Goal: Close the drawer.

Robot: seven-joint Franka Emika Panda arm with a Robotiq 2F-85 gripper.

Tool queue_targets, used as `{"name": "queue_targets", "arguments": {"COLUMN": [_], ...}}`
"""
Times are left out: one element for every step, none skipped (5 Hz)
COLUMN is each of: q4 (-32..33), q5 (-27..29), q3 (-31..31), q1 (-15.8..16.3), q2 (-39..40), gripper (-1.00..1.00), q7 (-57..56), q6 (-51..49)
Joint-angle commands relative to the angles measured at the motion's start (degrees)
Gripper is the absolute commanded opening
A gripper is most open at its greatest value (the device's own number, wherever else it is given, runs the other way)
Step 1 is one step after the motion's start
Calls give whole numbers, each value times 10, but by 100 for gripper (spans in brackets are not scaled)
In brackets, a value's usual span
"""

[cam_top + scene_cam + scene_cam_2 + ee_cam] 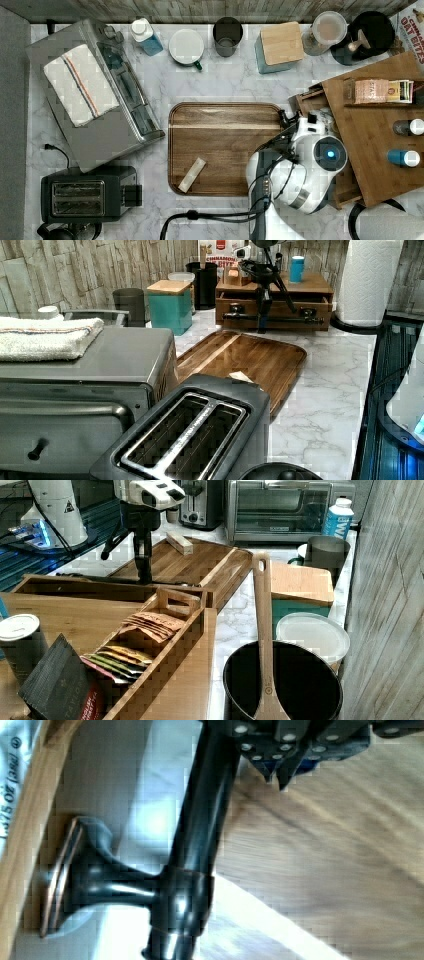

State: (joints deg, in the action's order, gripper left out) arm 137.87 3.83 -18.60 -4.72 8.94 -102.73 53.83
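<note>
1. The white arm rises from the counter's near edge in the top view, at about 5 o'clock of the walnut tray (pixel 225 147); its wrist bends over toward the wooden cabinet (pixel 380 150) at 3 o'clock of the tray, with a blue light glowing on the last joint.
2. The gripper (pixel 263 315) hangs straight down in the left view, its dark fingers pointing at the counter in front of the cabinet face; in the right view the gripper (pixel 145 567) stands as an upright black column under the white camera housing.
3. The drawer (pixel 274 307) sits in the cabinet's front, pulled out a little; its front edge juts past the cabinet top in the right view, and its open interior shows as a shallow box (pixel 90 587).
4. A dark bar handle (pixel 272 318) runs across the drawer front on two posts; the gripper's tip is at this bar, about midway along it.
5. In the wrist view the handle (pixel 197 845) crosses close under the fingertips (pixel 272 772), with one post and its round base on the drawer front; the tips look drawn close together, but whether they pinch the bar I cannot tell.
6. On the tray lies a small pale block (pixel 192 175), at 9 o'clock of the arm in the top view; a toaster oven (pixel 100 95) with a folded towel (pixel 80 85) stands at 9 o'clock of the tray, and a toaster (pixel 85 197) at 8 o'clock.
</note>
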Motion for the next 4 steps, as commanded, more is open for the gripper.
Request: {"name": "queue_targets", "arguments": {"q4": [-271, -277, -291, -307], "q5": [-38, -11, -48, -64], "q3": [-73, -67, -75, -75], "q1": [-50, -71, -64, -67], "q2": [58, 77, 68, 62], "gripper": [-100, -100, -100, -100], "q7": [-58, -107, -104, -88], "q6": [-43, 3, 1, -54]}}
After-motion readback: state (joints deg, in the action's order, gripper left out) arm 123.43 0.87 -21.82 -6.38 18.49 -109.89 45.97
